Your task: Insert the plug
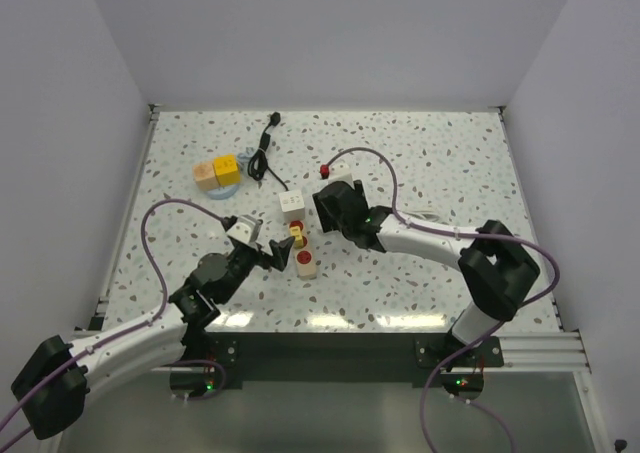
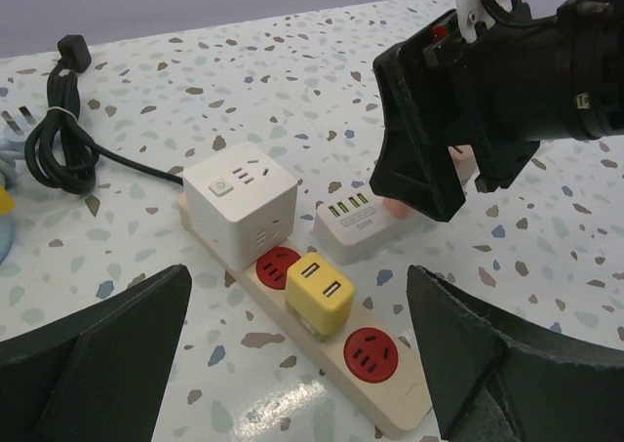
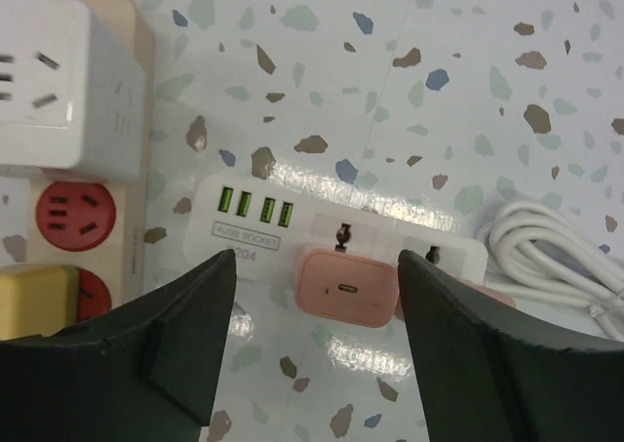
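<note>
Since the pink plug (image 3: 346, 288) stands on the white USB socket strip (image 3: 252, 213), mid-table just right of the beige power strip (image 2: 405, 403), I'd call this the seating step. Can't tell from any view whether the prongs are fully home.

Right gripper (image 3: 315, 259) hovers directly above it, fingers spread wide either side of the plug body and not touching it, holding nothing. Left gripper (image 2: 297, 284) is also spread and empty, raised beside the near end of the beige strip.

Next move, my read: right arm drops straight down, closes on the plug's flat sides and pushes vertically, or presses on top if it's only half in. The white strip looks light, so the left arm may need to pin it.

Clutter:
- white cube adapter (image 2: 241, 203) and yellow adapter (image 2: 319, 291) are plugged into the beige strip, close to the left finger's path
- second pinkish piece just right of the plug, mostly behind the right finger; can't identify it
- white cable (image 3: 556, 252) coiled at the right, near the right finger
- black cord (image 2: 58, 140) and coloured blocks (image 1: 218, 171) at far left, well apart, no issue
</note>
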